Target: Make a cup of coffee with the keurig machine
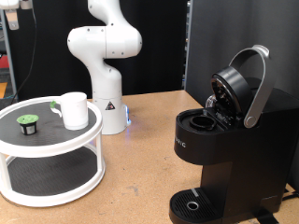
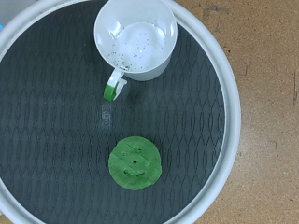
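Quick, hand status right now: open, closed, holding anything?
Hand: cannot be told; its fingers show in neither view. The wrist view looks down on the cup and green pod.

White arm [image 1: 103, 56] stands upright at the far side, left of centre in the exterior view; upper links leave the frame top. Hand partly visible in the exterior view.

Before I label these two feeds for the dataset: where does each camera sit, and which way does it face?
Exterior view: off the arm, raised above the table and looking slightly down, facing the white arm base, the two-tier tray, and the keurig machine with its lid raised; the gripper is partly in frame, at the top left corner.
Wrist view: on the hand, looking straight down onto the tray's dark mat; no fingers show.
Shared: the cup and green-topped pod on the tray.
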{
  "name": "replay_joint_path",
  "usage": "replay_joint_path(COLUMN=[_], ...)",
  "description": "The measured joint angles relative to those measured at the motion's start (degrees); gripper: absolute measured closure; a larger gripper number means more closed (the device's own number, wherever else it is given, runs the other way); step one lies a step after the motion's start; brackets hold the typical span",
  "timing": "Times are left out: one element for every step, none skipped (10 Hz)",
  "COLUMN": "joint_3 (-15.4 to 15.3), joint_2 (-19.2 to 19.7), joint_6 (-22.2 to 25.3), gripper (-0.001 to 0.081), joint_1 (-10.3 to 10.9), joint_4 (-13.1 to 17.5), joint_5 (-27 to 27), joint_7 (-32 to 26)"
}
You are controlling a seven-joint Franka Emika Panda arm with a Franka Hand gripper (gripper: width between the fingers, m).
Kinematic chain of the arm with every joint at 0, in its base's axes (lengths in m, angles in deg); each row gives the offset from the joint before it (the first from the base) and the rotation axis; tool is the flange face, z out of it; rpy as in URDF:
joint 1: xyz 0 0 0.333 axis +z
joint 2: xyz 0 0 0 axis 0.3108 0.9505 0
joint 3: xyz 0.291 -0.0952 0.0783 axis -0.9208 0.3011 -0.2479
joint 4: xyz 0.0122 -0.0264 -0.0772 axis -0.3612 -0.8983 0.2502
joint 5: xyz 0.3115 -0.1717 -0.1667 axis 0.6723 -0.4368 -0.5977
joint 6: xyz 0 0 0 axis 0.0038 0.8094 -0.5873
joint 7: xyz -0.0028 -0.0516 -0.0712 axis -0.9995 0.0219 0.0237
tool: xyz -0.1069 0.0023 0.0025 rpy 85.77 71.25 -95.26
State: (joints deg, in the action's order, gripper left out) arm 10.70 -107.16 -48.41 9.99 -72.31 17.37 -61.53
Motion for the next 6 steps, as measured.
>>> replay_joint_path(joint_3=[0.02,0.03,0.03,0.03,0.05,0.07], joint_2=[0.17,0.19,0.19,0.18,0.17,0.17], joint_6=[0.05,0.12,0.11,0.11,-0.4,-1.74], gripper=[0.0003,0.0003,0.0003,0.0003,0.0003,0.0003], joint_1=[-0.09,-0.11,-0.11,-0.11,-0.11,-0.14], joint_4=[0.02,0.03,-0.03,-0.28,-1.06,-2.47], joint_5=[0.0,0.0,0.01,0.01,0.01,-0.51], joint_7=[0.02,0.02,0.02,-0.78,-1.07,-1.07])
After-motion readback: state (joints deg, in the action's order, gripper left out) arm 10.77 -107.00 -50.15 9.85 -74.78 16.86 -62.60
